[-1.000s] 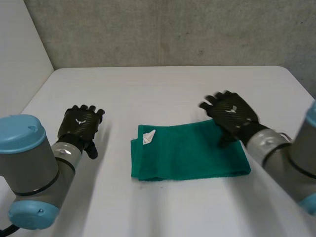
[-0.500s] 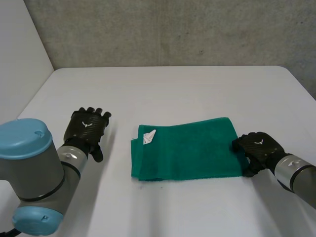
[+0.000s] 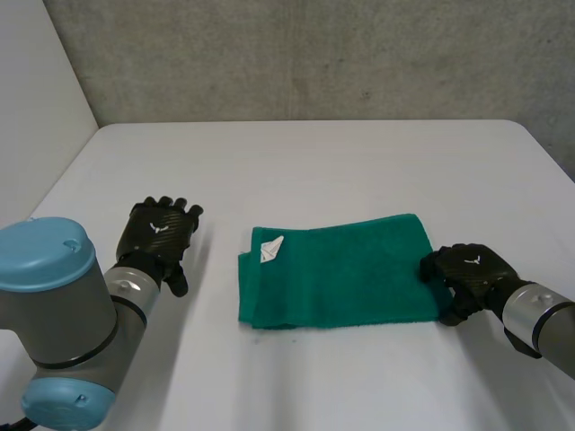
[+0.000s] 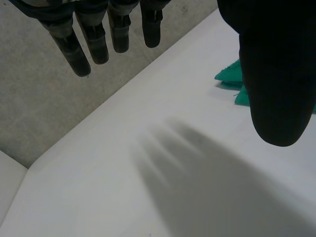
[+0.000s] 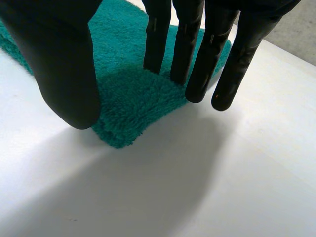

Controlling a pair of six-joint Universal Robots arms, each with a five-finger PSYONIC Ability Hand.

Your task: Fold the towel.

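A green towel [image 3: 337, 274] lies folded into a flat rectangle in the middle of the white table, with a white tag [image 3: 269, 249] at its far left corner. My right hand [image 3: 469, 269] rests low at the towel's right edge, near the front right corner. In the right wrist view that towel corner [image 5: 133, 98] lies under my right hand [image 5: 64, 59]: the fingers [image 5: 158, 44] are nearly straight with tips on the pile, the thumb apart over the front edge. My left hand [image 3: 157, 233] hovers open over bare table left of the towel [image 4: 232, 81], fingers [image 4: 74, 49] straight.
The table's [image 3: 296, 162] far edge meets a grey wall, and its left edge borders a white panel. Bare tabletop surrounds the towel on every side.
My right hand came down from above the towel's far right corner to its right edge near the front, fingers bending in somewhat. My left hand shifted slightly toward the towel.
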